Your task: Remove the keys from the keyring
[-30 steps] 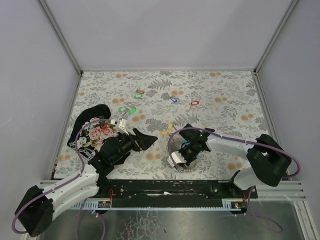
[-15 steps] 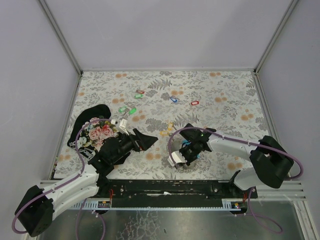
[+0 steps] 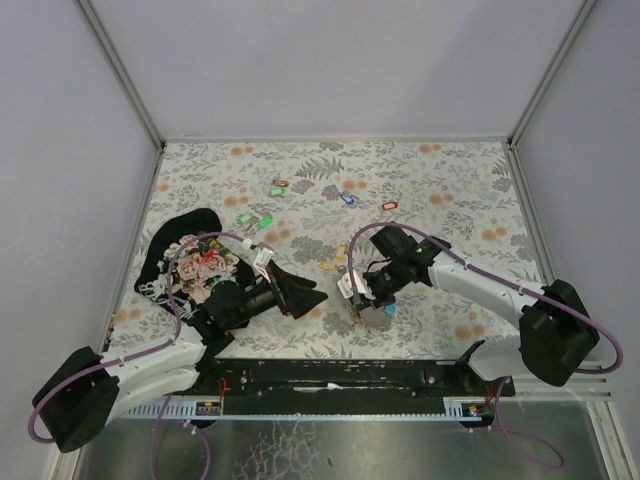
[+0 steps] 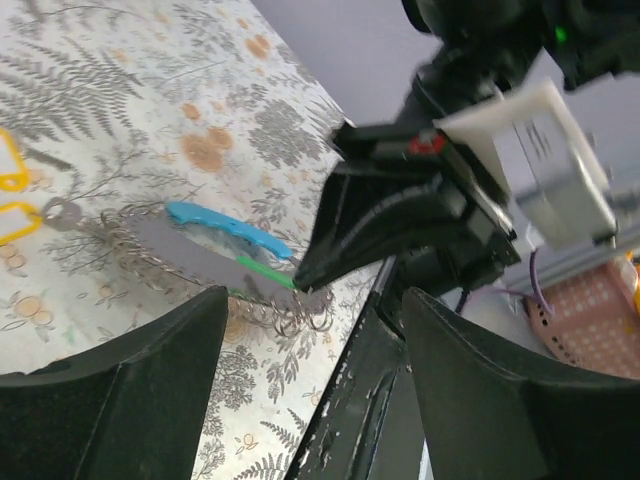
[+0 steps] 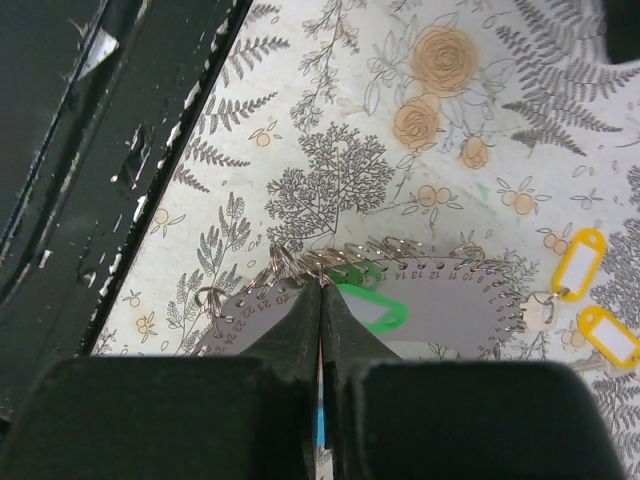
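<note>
Farther from the near edge than a second ago: right gripper (image 3: 364,302), now up beside the yellow tags (image 3: 333,263), forearm swung inward. Also shifted: left gripper (image 3: 312,298), pushed rightward toward the middle, arm stretched low past the black floral cloth (image 3: 178,240).

Right gripper: clenched, fingers pressed flat together, tips pinching the near rim of the keyring (image 5: 455,318) among its small metal rings.

Keyring: lifted off the surface (image 3: 450,190) in that gripper, between the two arms. Grey strap, with the blue section (image 4: 225,222) on the side away from the left gripper.

Keys (image 5: 372,308) (one green tag, its metal piece too small to make out): against the strap's ringed rim, just beside the closed right fingertips, seemingly touching them. Seen from the left wrist only as a green sliver at the very tip of the right gripper.

Left gripper: released, fingers (image 4: 110,400) spread wide, grasping nothing, pointed at the keyring, near it but apart.

Yellow tags: two, side by side, just beside one end of the strap, a small metal piece between them and it (attached or not, cannot tell).

Well apart, across the far half of the surface: loose tags, among them a red tag (image 3: 281,184) and a blue tag (image 3: 348,199).
</note>
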Motion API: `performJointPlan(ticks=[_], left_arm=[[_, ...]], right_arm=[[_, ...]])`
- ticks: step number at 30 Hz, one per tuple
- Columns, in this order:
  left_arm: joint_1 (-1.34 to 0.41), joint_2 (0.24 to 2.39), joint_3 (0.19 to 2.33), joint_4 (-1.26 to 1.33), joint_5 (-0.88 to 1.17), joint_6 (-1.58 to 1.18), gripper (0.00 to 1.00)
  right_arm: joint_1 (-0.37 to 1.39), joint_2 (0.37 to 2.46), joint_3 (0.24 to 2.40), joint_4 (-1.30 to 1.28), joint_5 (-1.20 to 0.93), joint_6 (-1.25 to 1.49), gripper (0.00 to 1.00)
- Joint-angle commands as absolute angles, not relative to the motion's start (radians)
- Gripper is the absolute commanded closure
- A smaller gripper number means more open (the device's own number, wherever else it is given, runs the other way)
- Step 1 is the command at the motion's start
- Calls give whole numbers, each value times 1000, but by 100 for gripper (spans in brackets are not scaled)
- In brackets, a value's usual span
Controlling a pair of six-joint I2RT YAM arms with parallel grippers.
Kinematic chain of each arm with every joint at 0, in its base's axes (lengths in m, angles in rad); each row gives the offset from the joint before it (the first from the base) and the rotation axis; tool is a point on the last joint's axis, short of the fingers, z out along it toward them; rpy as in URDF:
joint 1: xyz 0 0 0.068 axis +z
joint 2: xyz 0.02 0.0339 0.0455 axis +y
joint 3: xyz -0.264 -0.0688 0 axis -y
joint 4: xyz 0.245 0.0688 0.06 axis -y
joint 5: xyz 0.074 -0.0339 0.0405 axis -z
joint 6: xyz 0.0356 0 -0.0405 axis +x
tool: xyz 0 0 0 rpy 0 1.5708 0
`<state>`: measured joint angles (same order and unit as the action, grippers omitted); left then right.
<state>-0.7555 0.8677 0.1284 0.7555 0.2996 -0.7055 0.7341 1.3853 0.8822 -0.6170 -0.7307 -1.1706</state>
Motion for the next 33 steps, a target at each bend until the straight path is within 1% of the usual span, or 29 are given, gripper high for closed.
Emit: performJointPlan(ticks=[1,3,7,12,17,24,29,33], left_arm=[[-828,878,95,972,298,-554,32],[-872,879,90,991,261,-493,34],[-969,891,82,1028,189,-357,40],[-1056,941,96,1037,131,-199,53],[-1095,1014,118,1053,90,-110,62],[-1107,1093,175,1058,36,-8,68],[-1107,1117,184,1085,35,16,73],[-1106,1135,191,1084,63,18,74]], right_arm=[[691,1338,945,-658,-857,-1108,100],[676,1332,960,-660,-871,-1085,100],[652,1322,990,-660,-901,-1032,100],[627,1314,1018,-671,-944,-1006,100],[614,1304,1026,-680,-968,-1006,100],[611,1298,1042,-699,-999,-981,100],[611,1294,1042,-709,-1014,-991,100],[611,1293,1043,-712,-1022,-992,100]])
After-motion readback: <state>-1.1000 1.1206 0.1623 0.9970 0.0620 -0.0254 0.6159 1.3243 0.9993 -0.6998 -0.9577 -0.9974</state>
